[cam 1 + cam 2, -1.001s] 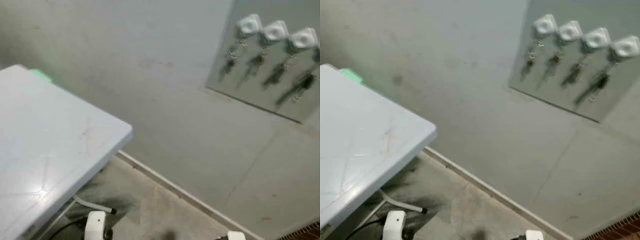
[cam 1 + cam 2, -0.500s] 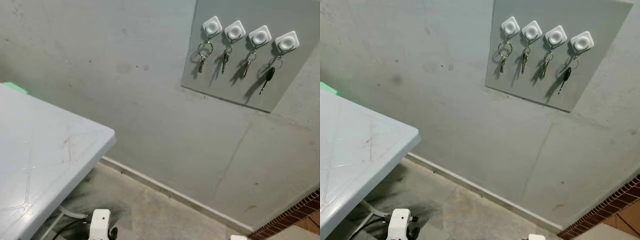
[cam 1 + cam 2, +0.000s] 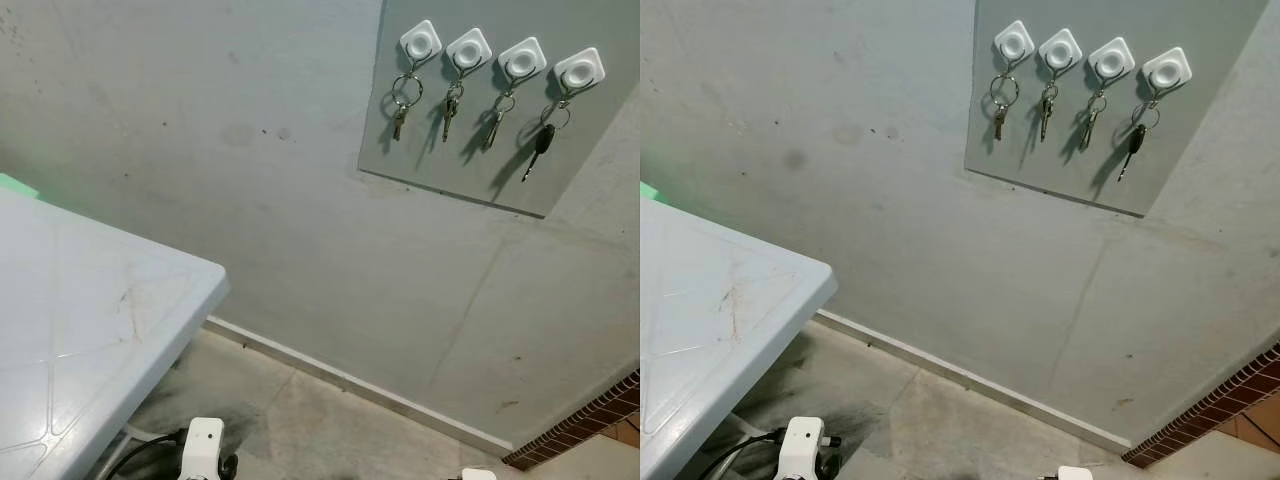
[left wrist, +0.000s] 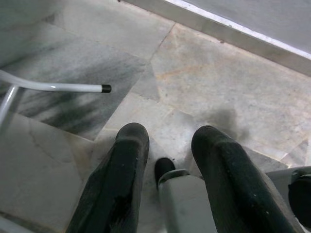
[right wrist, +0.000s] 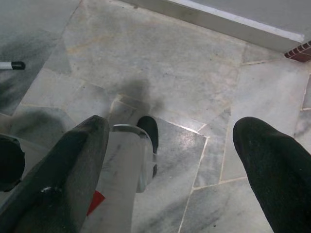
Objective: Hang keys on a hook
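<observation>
Keys (image 3: 401,104) hang from four hooks (image 3: 420,42); both tools, left (image 4: 167,145) and right (image 5: 170,145), gape over floor.

We note four white hooks (image 3: 495,57) on a grey board (image 3: 470,170), silver keys (image 3: 398,118), and one black-headed key (image 3: 540,148). Wall (image 3: 250,180): grey, stained. Table (image 3: 80,330): pale grey-white, scuffed. Floor (image 5: 160,63): grey veined marble. Brick strip (image 3: 580,430): red-brown. Fingers (image 4: 116,194): black.
</observation>
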Tool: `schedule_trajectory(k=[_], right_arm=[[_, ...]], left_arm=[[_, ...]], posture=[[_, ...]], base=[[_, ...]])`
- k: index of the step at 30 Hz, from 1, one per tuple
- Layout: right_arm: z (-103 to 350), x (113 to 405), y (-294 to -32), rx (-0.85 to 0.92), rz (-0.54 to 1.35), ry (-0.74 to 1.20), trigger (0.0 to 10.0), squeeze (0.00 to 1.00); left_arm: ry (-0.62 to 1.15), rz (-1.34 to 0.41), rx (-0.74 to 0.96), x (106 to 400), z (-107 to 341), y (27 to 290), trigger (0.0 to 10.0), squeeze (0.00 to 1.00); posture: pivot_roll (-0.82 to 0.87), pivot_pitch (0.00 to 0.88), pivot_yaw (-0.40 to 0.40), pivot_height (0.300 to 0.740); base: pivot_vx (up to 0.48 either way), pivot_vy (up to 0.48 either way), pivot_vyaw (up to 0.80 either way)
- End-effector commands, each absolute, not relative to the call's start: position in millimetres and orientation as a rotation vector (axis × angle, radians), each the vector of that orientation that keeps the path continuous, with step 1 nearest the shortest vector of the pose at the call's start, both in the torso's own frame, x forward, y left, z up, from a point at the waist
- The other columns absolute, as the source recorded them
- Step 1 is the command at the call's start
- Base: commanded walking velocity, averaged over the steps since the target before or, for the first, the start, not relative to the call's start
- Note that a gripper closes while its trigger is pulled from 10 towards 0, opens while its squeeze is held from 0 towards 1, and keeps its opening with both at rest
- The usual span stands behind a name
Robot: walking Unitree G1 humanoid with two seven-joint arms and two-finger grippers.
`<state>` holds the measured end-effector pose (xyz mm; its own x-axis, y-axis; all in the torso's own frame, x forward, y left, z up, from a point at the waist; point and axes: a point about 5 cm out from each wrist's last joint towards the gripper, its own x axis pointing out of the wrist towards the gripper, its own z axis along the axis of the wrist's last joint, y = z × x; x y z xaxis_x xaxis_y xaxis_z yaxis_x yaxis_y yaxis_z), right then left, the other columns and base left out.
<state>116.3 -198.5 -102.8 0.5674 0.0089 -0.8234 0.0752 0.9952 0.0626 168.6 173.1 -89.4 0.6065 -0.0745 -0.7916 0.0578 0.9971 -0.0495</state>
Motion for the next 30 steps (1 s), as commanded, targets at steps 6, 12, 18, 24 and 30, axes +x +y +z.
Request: schedule_trajectory(k=[6,12,18,24,30], right_arm=[[-103.5,113.7,-197.5,0.09,-0.052,0.968,10.0,0.0],[-104.4,110.2,-197.9,0.092,-0.063,0.973,10.0,0.0],[-104.7,109.1,-198.1,0.08,-0.053,0.978,10.0,0.0],[-103.4,111.2,-198.8,0.044,-0.012,0.968,10.0,0.0],[-102.7,113.0,-199.8,0.036,-0.005,0.964,10.0,0.0]], left_arm=[[0.931,-0.102,0.008,168.5,-89.6,174.6,10.0,0.0],[0.926,-0.118,0.016,173.6,-87.7,172.5,10.0,0.0],[0.919,-0.128,0.014,176.7,-86.5,170.0,10.0,0.0],[0.91,-0.143,0.021,179.6,-85.4,166.5,10.0,0.0],[0.901,-0.145,0.002,179.7,-85.3,162.9,10.0,0.0]], posture=[[-0.01,0.0,0.051,0.74],[-0.03,0.0,0.058,0.74],[-0.03,0.0,0.047,0.712],[-0.01,0.0,0.031,0.699],[-0.01,0.0,0.024,0.699]], base=[[0.0,0.0,-0.49],[0.0,0.0,-0.48],[0.0,0.0,-0.48],[0.0,0.0,-0.07],[0.0,-0.061,0.0]])
